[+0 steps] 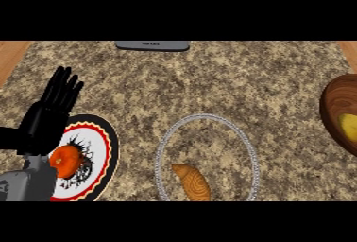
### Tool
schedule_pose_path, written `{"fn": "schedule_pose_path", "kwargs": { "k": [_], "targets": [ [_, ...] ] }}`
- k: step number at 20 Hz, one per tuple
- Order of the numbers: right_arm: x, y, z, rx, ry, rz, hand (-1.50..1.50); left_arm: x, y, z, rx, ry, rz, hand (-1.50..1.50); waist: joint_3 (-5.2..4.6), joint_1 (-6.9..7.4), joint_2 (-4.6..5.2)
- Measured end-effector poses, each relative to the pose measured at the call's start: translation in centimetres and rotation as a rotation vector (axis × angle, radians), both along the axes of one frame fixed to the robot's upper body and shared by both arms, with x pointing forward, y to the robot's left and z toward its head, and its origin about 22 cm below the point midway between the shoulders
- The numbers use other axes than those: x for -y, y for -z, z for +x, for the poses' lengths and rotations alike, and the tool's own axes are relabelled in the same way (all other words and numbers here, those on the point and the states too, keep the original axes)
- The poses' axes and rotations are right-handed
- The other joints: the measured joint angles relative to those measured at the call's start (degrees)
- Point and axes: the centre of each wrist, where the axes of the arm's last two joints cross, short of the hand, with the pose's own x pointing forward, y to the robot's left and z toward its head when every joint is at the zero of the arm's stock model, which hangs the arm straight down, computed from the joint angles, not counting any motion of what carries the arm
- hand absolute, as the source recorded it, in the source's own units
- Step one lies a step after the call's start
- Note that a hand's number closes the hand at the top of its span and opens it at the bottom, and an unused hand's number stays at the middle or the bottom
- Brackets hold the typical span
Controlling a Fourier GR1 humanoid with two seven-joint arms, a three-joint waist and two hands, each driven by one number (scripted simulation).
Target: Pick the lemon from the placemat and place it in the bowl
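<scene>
the left hand [55,101] shows at the view's left side, black, its fingers straight and spread, pointing up and away over the speckled granite counter [209,80] — it holds nothing and touches no object that can be seen. its grey forearm [28,184] comes in from the lower left corner and covers the left part of a round plate [97,142], white with a red and black scalloped rim and a dark pattern at its middle. on that plate, just beside the forearm, lies an orange-red round fruit [67,160]. the right hand shows nowhere in the view. the lemon [349,125] lies inside the bowl [335,101], a dark wooden one at the right edge, cut off by the frame; only part of the yellow fruit shows, low against the bowl's inner wall. in the lower middle sits the placemat [162,156], seen only as a thin pale ring-shaped outline with the counter's stone pattern showing inside it, taller than wide. within its lower part lies a brown, ridged, elongated thing [191,182] like a croissant or bread roll — which of the two cannot be told. at the top centre, by the counter's far edge, lies a flat grey object [152,45] with small dark lettering too small to read. strips of wood [14,52] show at the top corners beyond the counter.
</scene>
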Motion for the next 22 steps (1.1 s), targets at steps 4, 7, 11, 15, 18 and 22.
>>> {"fn": "schedule_pose_path", "kwargs": {
  "k": [4,7,11,15,18,22],
  "targets": [
    [2.9,-1.5,-2.0,0.026,0.091,0.097,-1.50,-0.1,0.1,0.0,0.005,-0.004,0.002,0.00,0.03,-0.02,0.23],
    [5.0,-2.1,-4.0,0.031,0.152,0.126,-1.50,-0.1,0.2,0.0,0.010,-0.005,0.000,0.00,0.12,0.06,0.43],
    [7.8,-3.3,-7.1,0.015,0.215,0.145,-1.50,-0.3,0.1,-0.1,0.013,-0.006,0.001,0.00,0.25,-0.07,0.57],
    [9.6,-3.7,-9.5,0.002,0.259,0.146,-1.50,-0.3,0.0,-0.2,0.018,-0.005,-0.003,0.00,0.43,-0.23,0.65],
    [10.5,-3.6,-10.9,-0.017,0.281,0.143,-1.50,-0.4,0.1,-0.5,0.018,-0.007,-0.006,0.00,0.54,-0.41,0.61],
    [11.5,-4.1,-12.4,-0.046,0.293,0.133,-1.50,-0.4,0.2,-0.5,0.016,-0.013,-0.010,0.00,0.67,-0.73,0.61]
  ]
}}
